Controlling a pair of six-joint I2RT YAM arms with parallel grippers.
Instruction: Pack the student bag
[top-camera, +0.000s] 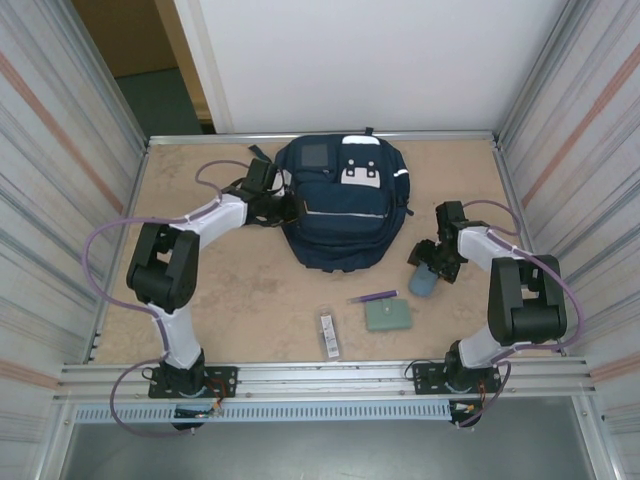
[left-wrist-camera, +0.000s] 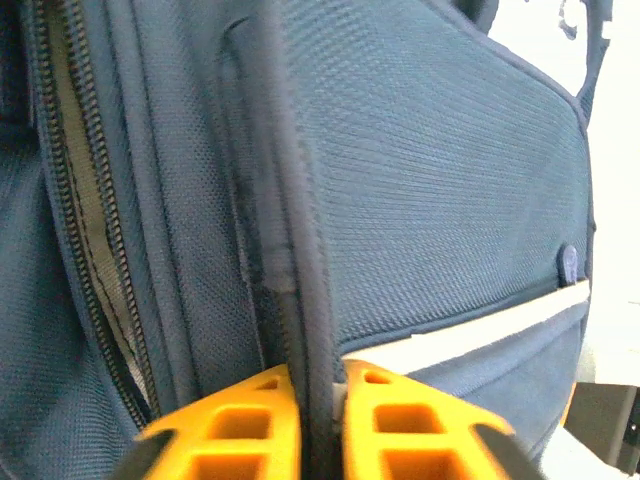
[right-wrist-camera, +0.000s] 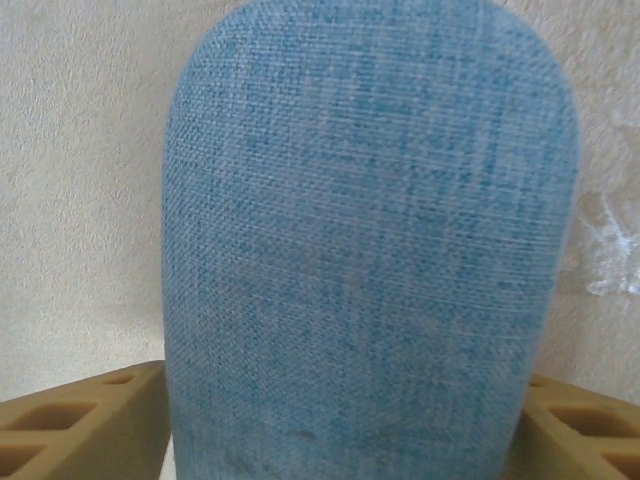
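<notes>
The student bag (top-camera: 340, 205), navy with white buckle patches, lies flat at the back middle of the table. My left gripper (top-camera: 281, 210) is at its left side. In the left wrist view its orange fingers (left-wrist-camera: 235, 425) are shut on a dark piped seam edge of the bag (left-wrist-camera: 440, 180), beside a zipper (left-wrist-camera: 90, 250). My right gripper (top-camera: 432, 265) is to the right of the bag. A light blue fabric pouch (right-wrist-camera: 370, 230) stands between its tan fingers (right-wrist-camera: 80, 410), which are closing on both of the pouch's sides. The pouch (top-camera: 424, 283) rests on the table.
A purple pen (top-camera: 372, 297), a grey-green flat pad (top-camera: 388, 315) and a small clear packet (top-camera: 328, 333) lie on the table in front of the bag. Corrugated walls (top-camera: 70, 180) close in both sides, and a metal rail (top-camera: 330, 375) runs along the near edge.
</notes>
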